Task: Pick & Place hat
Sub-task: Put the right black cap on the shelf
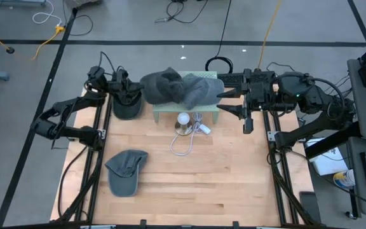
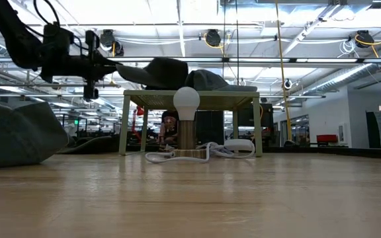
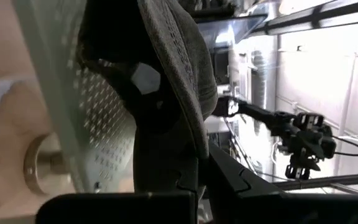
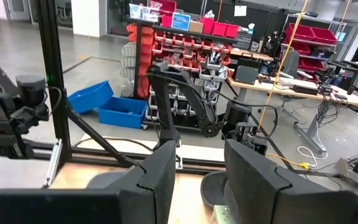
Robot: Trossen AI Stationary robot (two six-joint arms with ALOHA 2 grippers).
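High view showed a wooden table (image 1: 189, 184) carrying a small green stand (image 1: 203, 113) near its far edge, with two grey hats piled on top. The left gripper (image 1: 140, 91) sat at the stand's left end, its fingers pinched on the brim of the darker hat (image 1: 161, 86), which lay over the stand's left half and hung past its edge. The lighter hat (image 1: 199, 89) covered the right half. The right gripper (image 1: 224, 102) hovered at the stand's right end with its fingers spread apart, both nearer the front corner than the far corner, touching neither hat as far as could be seen. A third hat (image 1: 126, 170), grey-green, lay flat near the table's front left corner, well apart from the stand. Just in front of the stand stood a bulb (image 1: 183, 119) on a round base, its white cord (image 1: 186, 143) looping toward the table's middle. In the low view the dark hat's brim (image 2: 134, 73) jutted off the stand's left end, above the stand top. The left wrist view showed dark mesh fabric (image 3: 179, 68) clamped between that arm's fingers.
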